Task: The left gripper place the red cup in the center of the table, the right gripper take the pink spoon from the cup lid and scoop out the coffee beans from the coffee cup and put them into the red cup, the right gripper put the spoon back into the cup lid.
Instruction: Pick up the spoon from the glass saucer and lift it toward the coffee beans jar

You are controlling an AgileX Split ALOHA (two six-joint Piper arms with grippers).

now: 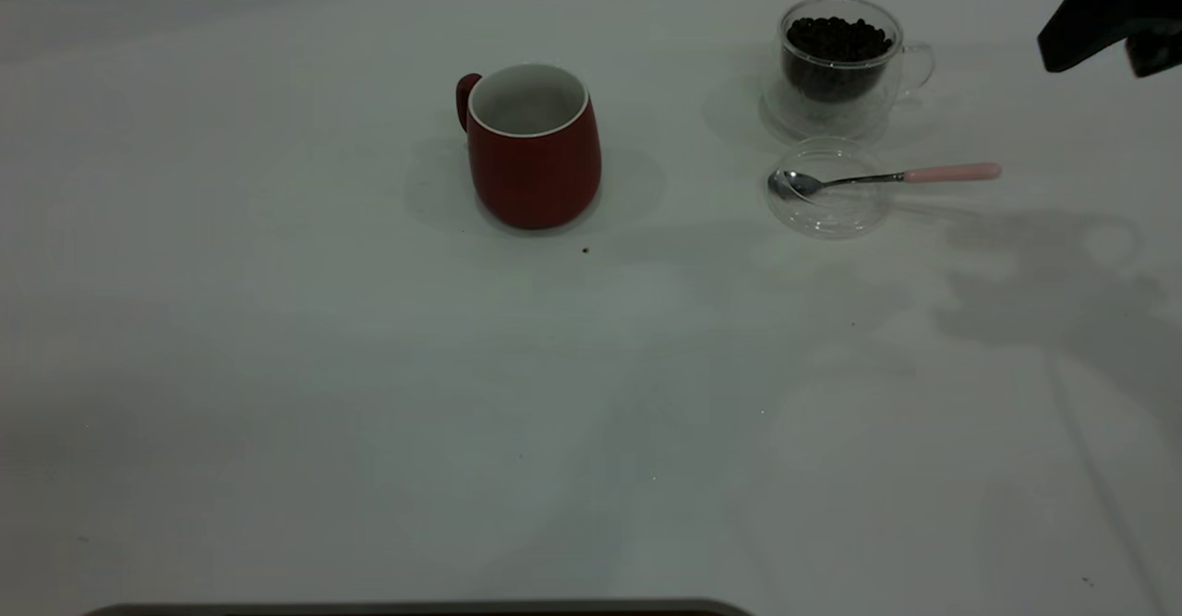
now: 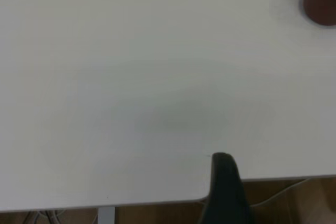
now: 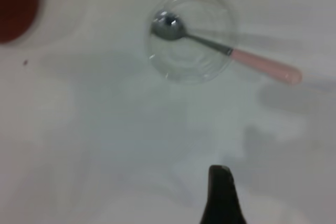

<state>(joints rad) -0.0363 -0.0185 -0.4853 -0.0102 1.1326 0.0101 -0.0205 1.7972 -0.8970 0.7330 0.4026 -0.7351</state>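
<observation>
- A glossy red ceramic cup (image 1: 534,150) with a white inside stands upright near the middle of the white table (image 1: 277,367), its handle turned to the far left. Nothing touches it.
- To its right, well apart, sits a clear double-walled glass coffee cup (image 1: 838,66) filled with dark coffee beans (image 1: 838,41), its handle pointing right.
- Just on the near side of that glass cup lies a round clear glass cup lid (image 1: 828,202), flat on the table.
- A metal spoon with a pink handle (image 1: 886,177) rests across the lid: its bowl lies in the lid's left part, and the pink handle sticks out past the lid's right rim, over the table.
- A single dark speck (image 1: 585,249), maybe a bean, lies on the table just on the near side of the red cup.
- The right hand (image 3: 220,195) hovers above the table on the near side of the lid and spoon, touching neither; it is open and holds nothing.
- The left hand (image 2: 226,190) hangs over the table's left edge, well away from the red cup; I cannot tell whether it is released or clenched.
</observation>
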